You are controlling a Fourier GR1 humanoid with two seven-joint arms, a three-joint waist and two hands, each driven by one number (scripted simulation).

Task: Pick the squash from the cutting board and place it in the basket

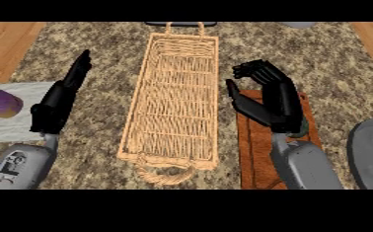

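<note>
A long woven basket (173, 102) with a handle at each end lies in the middle of the speckled counter, and nothing shows inside it. To its right lies a reddish-brown cutting board (255, 147). My right hand (280, 102) hovers over the board's far end, fingers half bent and thumb spread toward the basket. Nothing shows between thumb and fingers. A small dull-green sliver (299, 134), perhaps the squash, peeks out by the right wrist. The rest is hidden under the hand. My left hand (62, 97) rests open left of the basket, fingers straight.
A purple object (7, 103) sits on a pale mat (22, 122) at the left edge. A grey rounded object (362, 152) stands at the right edge, beside the board. Wooden strips border the counter at both top corners.
</note>
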